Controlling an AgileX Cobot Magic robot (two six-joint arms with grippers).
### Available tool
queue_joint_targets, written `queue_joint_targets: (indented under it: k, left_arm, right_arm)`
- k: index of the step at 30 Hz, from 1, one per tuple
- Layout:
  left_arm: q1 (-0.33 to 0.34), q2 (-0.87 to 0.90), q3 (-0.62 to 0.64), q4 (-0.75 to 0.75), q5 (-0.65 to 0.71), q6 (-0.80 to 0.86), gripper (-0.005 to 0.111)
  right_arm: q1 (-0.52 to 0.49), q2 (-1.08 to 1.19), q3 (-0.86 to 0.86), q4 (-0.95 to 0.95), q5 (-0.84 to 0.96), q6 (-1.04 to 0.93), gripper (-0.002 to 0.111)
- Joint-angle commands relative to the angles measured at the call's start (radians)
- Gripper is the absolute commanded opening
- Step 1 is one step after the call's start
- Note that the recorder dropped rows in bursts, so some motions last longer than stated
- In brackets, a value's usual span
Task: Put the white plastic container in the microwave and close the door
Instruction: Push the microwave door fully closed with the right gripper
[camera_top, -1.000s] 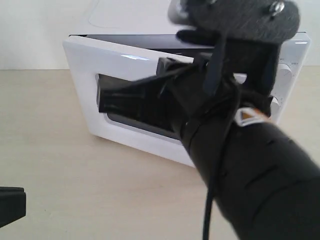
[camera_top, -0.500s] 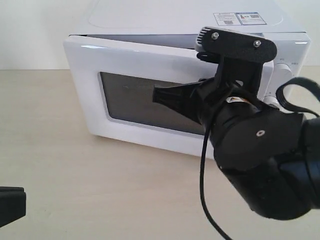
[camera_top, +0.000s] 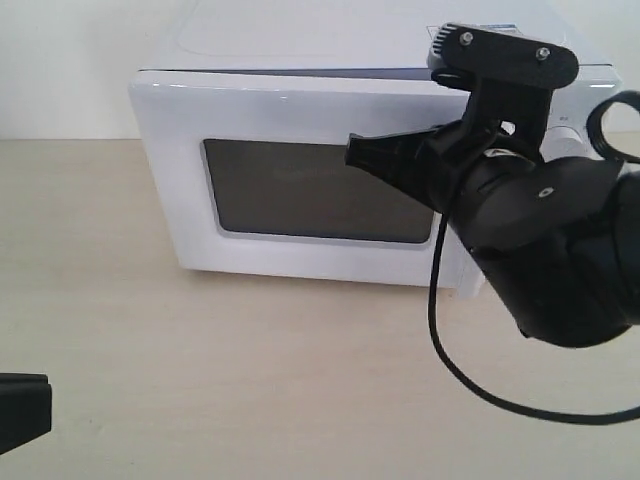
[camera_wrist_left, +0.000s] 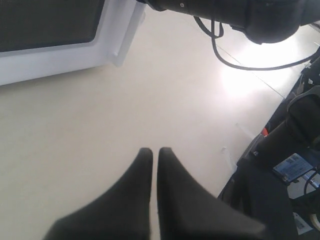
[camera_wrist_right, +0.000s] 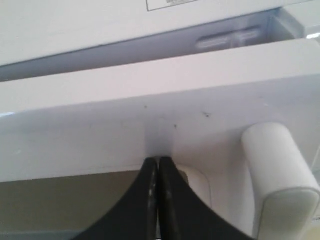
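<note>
The white microwave (camera_top: 300, 40) stands at the back of the table. Its door (camera_top: 170, 180), with a dark window (camera_top: 300, 190), lies almost flush with the body, with only a thin dark gap along its top edge. My right gripper (camera_top: 352, 152) is shut, and its tips touch the door's white frame (camera_wrist_right: 100, 125) just above the window corner, beside the vertical bar handle (camera_wrist_right: 277, 170). At the near left my left gripper (camera_wrist_left: 151, 151) hangs shut and empty over the bare table. The white plastic container is not in view.
The right arm's bulk (camera_top: 560, 250) covers the microwave's dial panel, and its black cable (camera_top: 480, 390) loops down over the light wooden table (camera_top: 200, 380). In the left wrist view, dark equipment (camera_wrist_left: 295, 165) stands past the table's edge.
The door has swung from clearly ajar to almost flush with the microwave. My right gripper moved in with it, tips on the door. The left gripper has not moved.
</note>
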Motion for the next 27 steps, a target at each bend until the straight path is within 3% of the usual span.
queue_joint_targets:
  k: [1, 18, 27]
  left_arm:
    - [-0.006, -0.003, 0.004, 0.004, -0.005, -0.006, 0.004]
    - [-0.006, -0.003, 0.004, -0.001, 0.000, -0.006, 0.004]
    - [-0.006, -0.003, 0.004, -0.001, 0.000, -0.006, 0.004]
  right_arm:
    - [-0.017, 0.026, -0.042, -0.024, 0.026, -0.033, 0.000]
    - [-0.025, 0.091, -0.118, -0.023, -0.032, -0.100, 0.000]
    - [-0.083, 0.091, -0.118, -0.034, 0.052, -0.107, 0.000]
